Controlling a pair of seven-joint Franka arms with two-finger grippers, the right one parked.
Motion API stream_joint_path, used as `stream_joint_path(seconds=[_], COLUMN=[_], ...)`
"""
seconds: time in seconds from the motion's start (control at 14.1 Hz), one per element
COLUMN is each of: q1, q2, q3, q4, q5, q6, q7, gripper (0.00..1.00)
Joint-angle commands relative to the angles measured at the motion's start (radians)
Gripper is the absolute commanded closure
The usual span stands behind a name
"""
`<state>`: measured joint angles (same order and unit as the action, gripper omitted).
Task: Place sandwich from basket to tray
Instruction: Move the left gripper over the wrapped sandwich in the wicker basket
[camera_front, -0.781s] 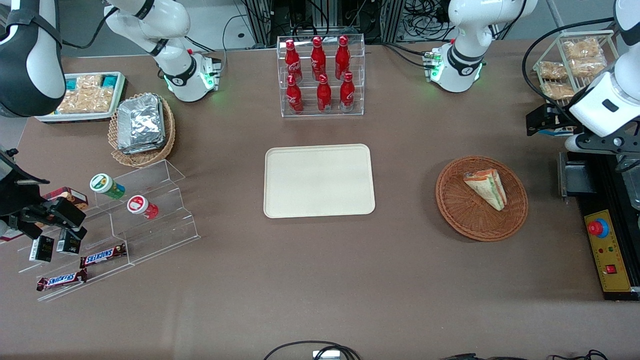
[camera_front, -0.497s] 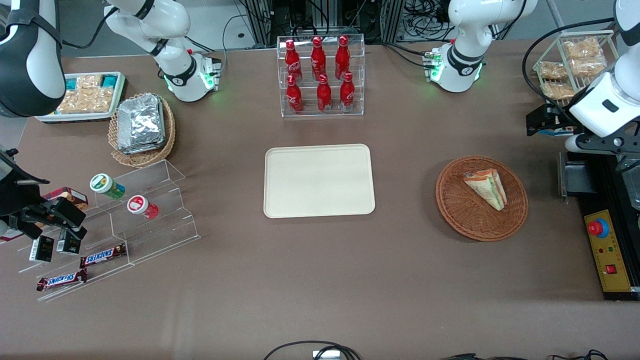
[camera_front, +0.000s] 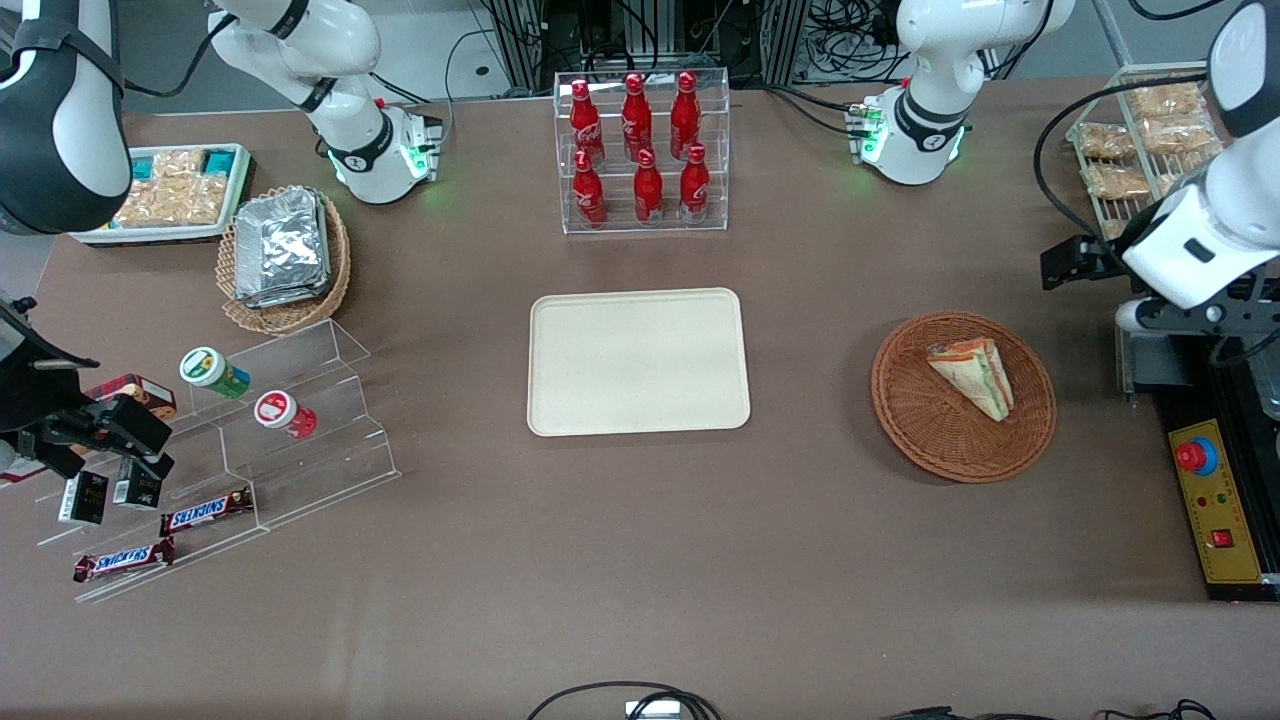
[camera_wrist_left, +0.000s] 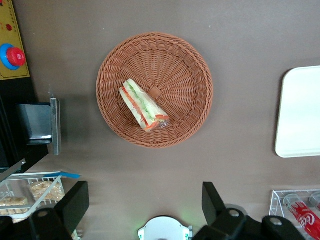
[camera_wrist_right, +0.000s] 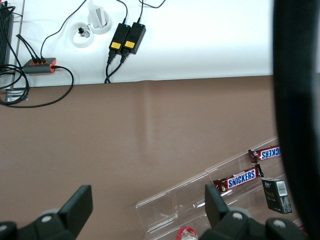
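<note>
The sandwich, a clear-wrapped wedge with green, orange and red layers, lies in the round reddish-brown basket. The cream tray lies flat mid-table with nothing on it, beside the basket toward the parked arm's end. My left gripper hangs high above the table, farther from the front camera than the basket and toward the working arm's end. Its fingers stand wide apart, open, with nothing between them.
A clear rack of red bottles stands farther back than the tray. A black box with a red button and a wire rack of snack packets flank the basket. A foil-packet basket and an acrylic stand sit toward the parked arm's end.
My left gripper has shifted a little nearer the front camera and toward the basket. The sandwich, basket and tray have not moved.
</note>
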<state>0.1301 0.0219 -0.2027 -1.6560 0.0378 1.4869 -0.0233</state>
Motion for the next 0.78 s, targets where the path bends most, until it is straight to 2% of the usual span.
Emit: stream_joint_path(seconds=[0.0,0.28,0.71], q1=[-0.001,-0.001,-0.003], q2=[-0.025,-0.051,-0.051], q3=[0.028,0.055,0.055], q4=[-0.121,-0.284,-0.476], q5=[0.001,-0.002,0.004], q6=[0.1,0.269,0.499], q7=[-0.041,-0.113,-0.338], gripper=[0.0,0.0,0.0])
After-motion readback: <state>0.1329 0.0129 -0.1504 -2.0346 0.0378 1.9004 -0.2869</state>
